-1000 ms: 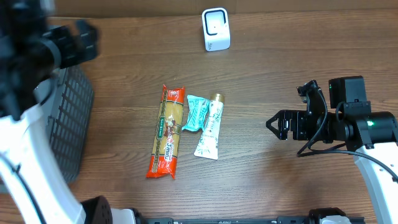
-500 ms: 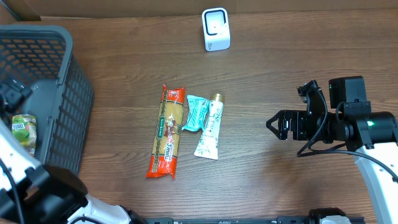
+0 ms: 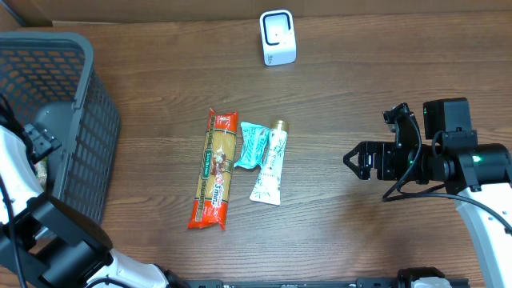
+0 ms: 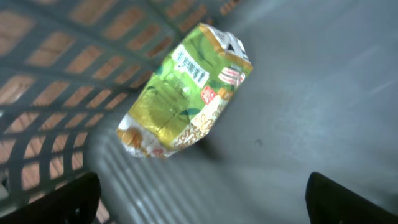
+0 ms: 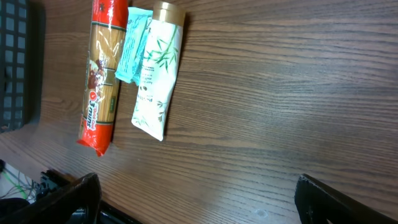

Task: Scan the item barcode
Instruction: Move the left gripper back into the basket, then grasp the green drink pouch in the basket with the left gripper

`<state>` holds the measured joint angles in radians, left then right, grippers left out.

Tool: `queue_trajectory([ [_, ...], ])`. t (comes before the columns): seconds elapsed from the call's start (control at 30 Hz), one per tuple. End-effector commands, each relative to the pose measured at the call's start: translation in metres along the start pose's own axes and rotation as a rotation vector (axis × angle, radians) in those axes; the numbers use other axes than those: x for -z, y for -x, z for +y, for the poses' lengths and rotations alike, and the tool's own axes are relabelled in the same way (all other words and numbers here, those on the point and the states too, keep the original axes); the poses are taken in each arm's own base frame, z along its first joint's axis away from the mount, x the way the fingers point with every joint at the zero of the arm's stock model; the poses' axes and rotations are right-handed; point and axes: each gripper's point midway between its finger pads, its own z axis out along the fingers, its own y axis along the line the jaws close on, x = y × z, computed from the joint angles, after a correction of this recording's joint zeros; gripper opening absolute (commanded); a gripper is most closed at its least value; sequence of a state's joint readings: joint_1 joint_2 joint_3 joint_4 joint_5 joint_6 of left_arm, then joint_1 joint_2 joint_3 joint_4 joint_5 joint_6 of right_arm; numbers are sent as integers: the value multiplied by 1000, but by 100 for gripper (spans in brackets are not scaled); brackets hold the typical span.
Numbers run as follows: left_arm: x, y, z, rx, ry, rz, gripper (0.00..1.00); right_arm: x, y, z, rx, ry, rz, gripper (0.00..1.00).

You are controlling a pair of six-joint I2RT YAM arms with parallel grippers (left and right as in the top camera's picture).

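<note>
A brown wood-grain table fills the scene. A dark mesh basket sits at its left edge. Right of the basket lie a spaghetti pack, a white tube and a teal sachet, packed side by side. A white scanner stands beyond them by the far edge.

Farther from the basket is bare wood, where the right gripper hangs spread wide and empty. The left gripper hangs inside the basket, released and holding nothing. It is above a green pouch on the basket floor beside the wall, barcode facing up.
</note>
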<state>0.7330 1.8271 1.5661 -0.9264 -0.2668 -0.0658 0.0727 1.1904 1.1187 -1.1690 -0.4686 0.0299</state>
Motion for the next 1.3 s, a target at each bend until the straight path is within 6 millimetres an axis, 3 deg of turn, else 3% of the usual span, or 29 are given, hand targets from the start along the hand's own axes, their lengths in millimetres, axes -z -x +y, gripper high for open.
queue_trajectory([
  [0.0, -12, -5, -3, -156, 18, -15, 94, 0, 0, 0, 8, -3, -2, 99],
  [0.23, -42, 7, -12, -287, 31, -136, 94, 0, 1, 0, 8, -3, -3, 99],
  [0.4, -65, -1, -6, -337, 46, -110, 89, 0, 1, 0, 9, -3, -5, 99],
  [0.57, -85, -12, -3, -375, 45, -56, 92, 0, 1, 0, 9, -3, -5, 99],
  [0.8, -99, -20, 6, -417, 57, -14, 94, 0, 0, 0, 6, -3, 1, 99],
  [1.27, -116, -37, 39, -297, 78, 50, 82, 0, 1, 0, 8, -3, -4, 99],
])
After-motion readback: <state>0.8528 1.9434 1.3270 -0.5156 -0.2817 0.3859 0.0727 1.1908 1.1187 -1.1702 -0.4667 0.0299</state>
